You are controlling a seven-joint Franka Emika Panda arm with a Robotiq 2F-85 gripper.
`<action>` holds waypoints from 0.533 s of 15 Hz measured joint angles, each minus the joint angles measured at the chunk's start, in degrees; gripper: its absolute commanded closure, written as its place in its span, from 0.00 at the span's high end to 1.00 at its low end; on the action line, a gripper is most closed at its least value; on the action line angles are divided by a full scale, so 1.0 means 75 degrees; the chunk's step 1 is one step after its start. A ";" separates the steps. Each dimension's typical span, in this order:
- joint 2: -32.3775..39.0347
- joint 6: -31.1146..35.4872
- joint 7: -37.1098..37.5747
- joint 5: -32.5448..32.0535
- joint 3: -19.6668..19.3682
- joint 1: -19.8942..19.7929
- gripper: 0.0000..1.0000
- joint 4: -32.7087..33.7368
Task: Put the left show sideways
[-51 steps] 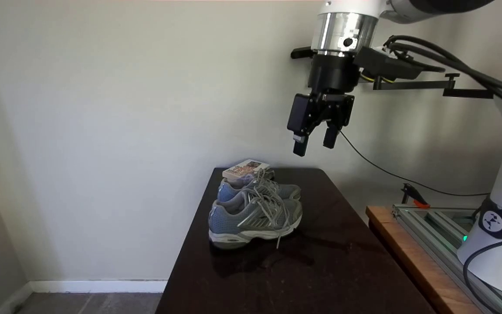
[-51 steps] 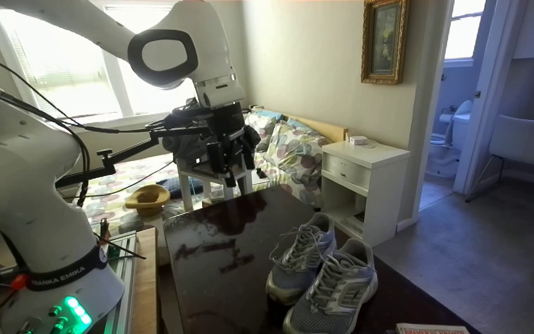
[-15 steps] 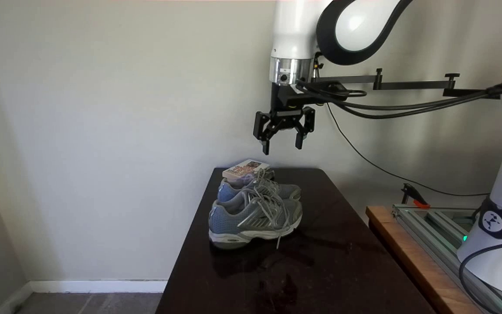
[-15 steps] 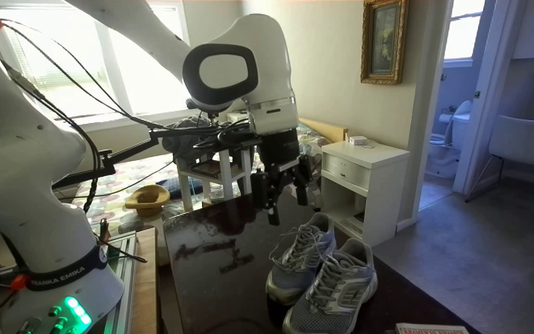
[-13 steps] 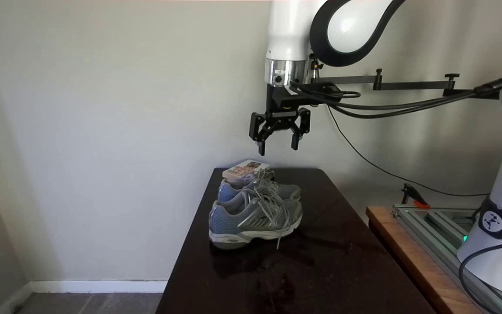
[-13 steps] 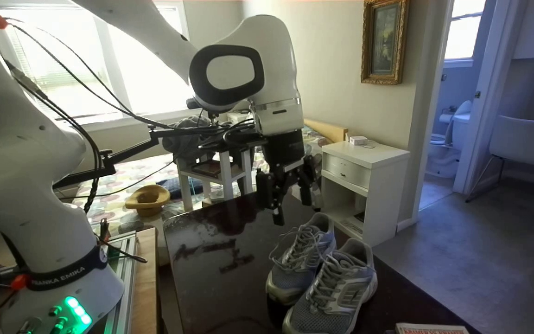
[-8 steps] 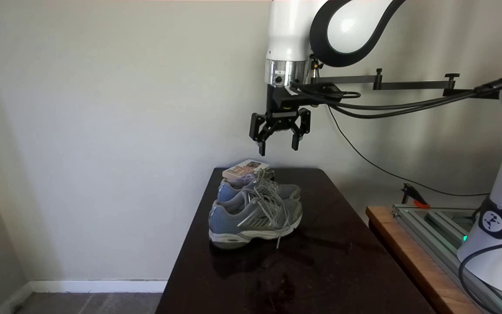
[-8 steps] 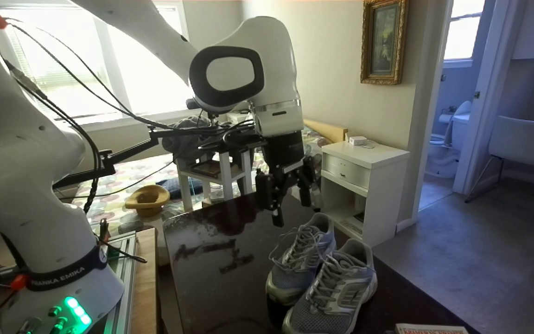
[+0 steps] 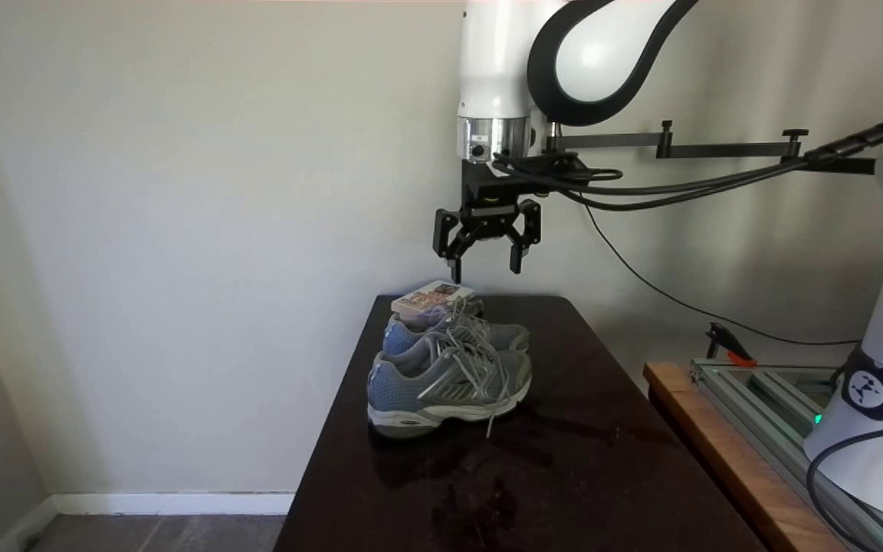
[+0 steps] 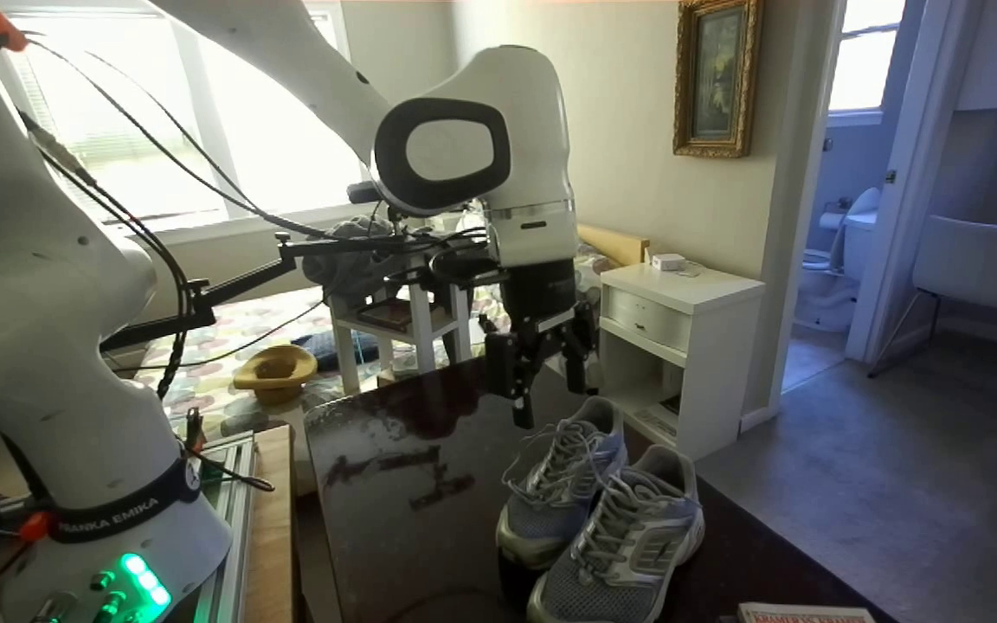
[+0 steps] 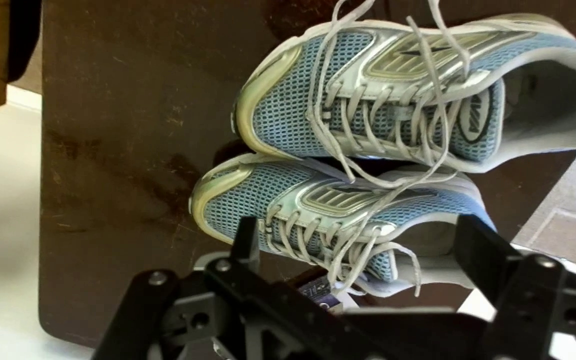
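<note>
Jaws were spread wide on the gripper, which was held pointing downward above the dark table. On that table, in the wrist view, the upper sneaker and the lower sneaker were set close side by side, matched in grey with blue mesh, pale-laced and pale-soled. Both were stood upright on their soles, toes turned toward the robot's base; which of the two was meant as the left one could not be told. The middle of the lower sneaker was framed between the fingertips from the wrist, though in both exterior views the gripper was seen to be raised apart from the pair. Near the lower sneaker a book was laid. Beyond the table, in an exterior view, a white nightstand was placed, and a gilt-framed picture was hung on the wall.
</note>
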 measured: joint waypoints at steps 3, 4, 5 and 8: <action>0.0153 0.0185 -0.0741 -0.0232 0.0003 0.0272 1.00 0.0080; 0.0191 0.0232 -0.1035 -0.0256 0.0005 0.0356 1.00 0.0108; 0.0236 0.0277 -0.1345 -0.0277 0.0005 0.0434 1.00 0.0137; 0.0329 0.0322 -0.1703 -0.0310 -0.0004 0.0529 1.00 0.0189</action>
